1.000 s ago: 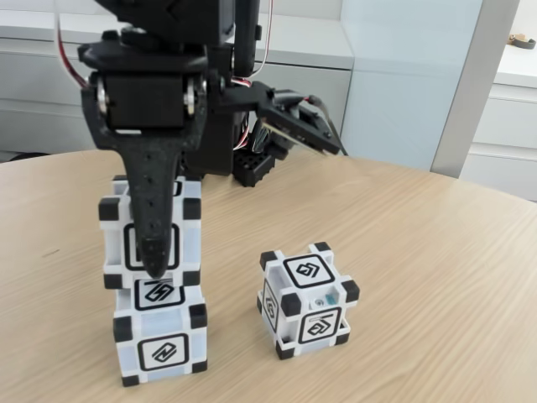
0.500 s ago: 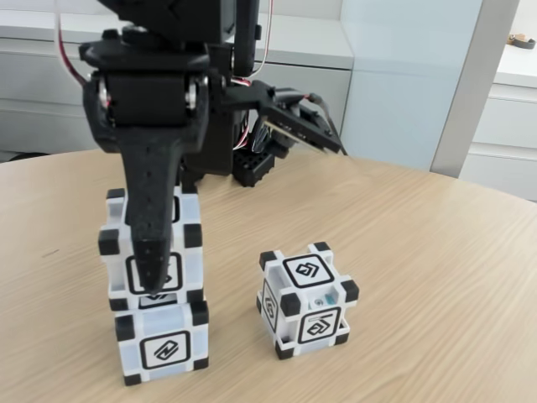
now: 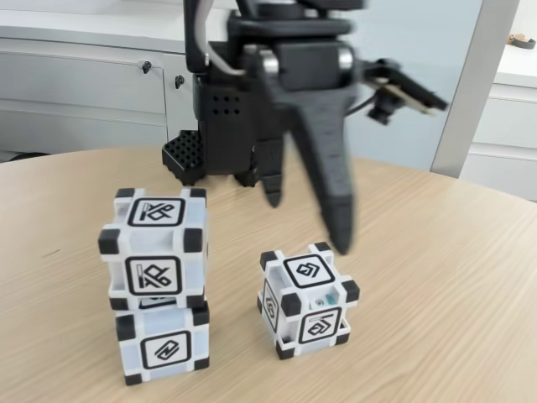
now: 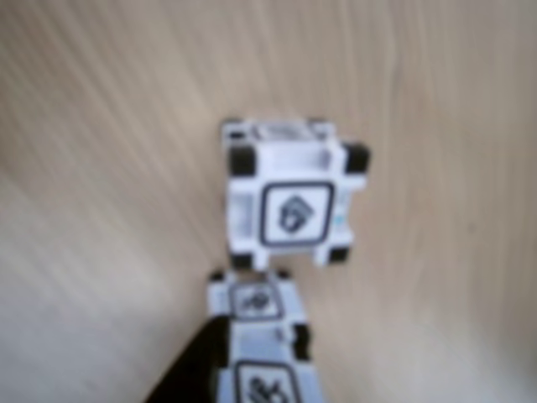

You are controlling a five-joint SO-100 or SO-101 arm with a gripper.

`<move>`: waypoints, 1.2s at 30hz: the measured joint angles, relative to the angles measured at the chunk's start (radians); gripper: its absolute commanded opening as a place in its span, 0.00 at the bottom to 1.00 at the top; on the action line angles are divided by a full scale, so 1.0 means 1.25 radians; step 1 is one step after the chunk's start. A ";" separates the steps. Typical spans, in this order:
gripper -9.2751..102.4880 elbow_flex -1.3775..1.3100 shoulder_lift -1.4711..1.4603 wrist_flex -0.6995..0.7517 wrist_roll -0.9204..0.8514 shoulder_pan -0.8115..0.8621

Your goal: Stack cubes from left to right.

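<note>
**Two stacked, third cube free**

Third cube [image 3: 306, 299] sits alone on the table [image 3: 436, 277], right of the two-cube stack [image 3: 157, 285] in the fixed view. Looks rigid, light, smooth plastic (may slip); grip opposite flat faces. End effector [image 3: 306, 222] hangs above it, spread wide, empty. No containers.

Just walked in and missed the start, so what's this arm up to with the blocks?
It is stacking cubes. Two already stand as a stack on the left of the fixed view, the top cube resting on the bottom cube. The gripper hangs empty, jaws apart, above the lone cube on the wooden table, probably the next one to pick.
</note>
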 measured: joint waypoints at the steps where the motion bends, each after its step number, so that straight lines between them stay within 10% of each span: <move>1: 0.45 0.000 -0.002 0.000 0.004 -0.018; 17: 0.39 -0.001 -0.250 -0.007 0.048 -0.066; 28: 0.09 -0.001 -0.315 -0.017 0.083 -0.065; 36: 0.08 -0.001 -0.242 -0.017 0.106 -0.065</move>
